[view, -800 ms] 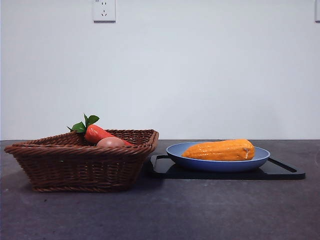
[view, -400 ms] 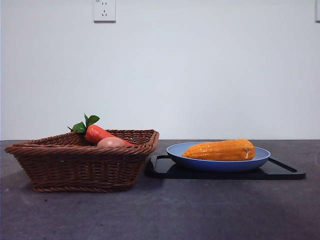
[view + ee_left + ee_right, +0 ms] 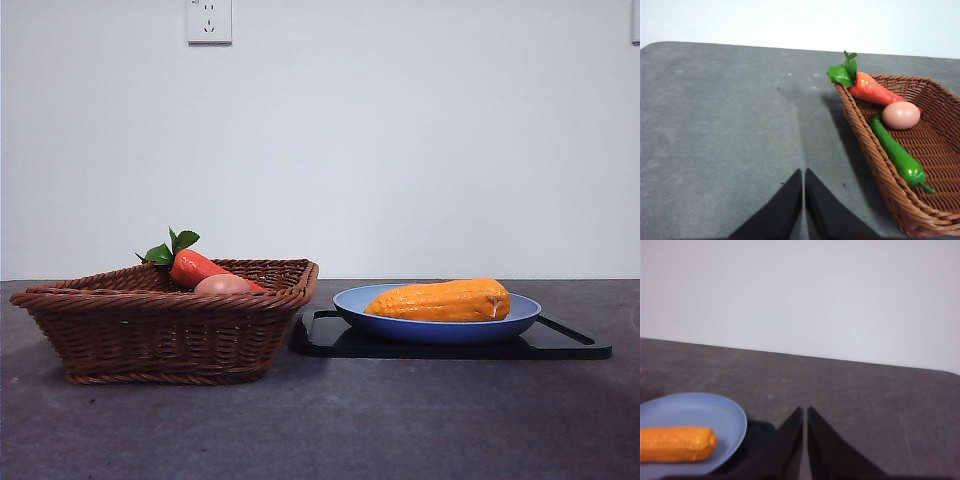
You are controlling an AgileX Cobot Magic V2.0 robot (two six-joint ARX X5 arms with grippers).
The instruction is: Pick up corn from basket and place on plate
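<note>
Corn (image 3: 442,300) lying lengthwise in blue plate (image 3: 436,328), plate on black tray (image 3: 565,342) beside basket (image 3: 160,330); placement judged done. Left tool (image 3: 803,172) clenched, empty, near basket. Right tool (image 3: 805,410) clenched, empty, clear of plate.

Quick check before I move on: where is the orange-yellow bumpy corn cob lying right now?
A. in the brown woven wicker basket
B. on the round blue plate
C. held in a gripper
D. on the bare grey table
B: the orange-yellow corn cob lies on its side in the round blue plate, which sits on the flat black tray, apart from the brown wicker basket.
</note>
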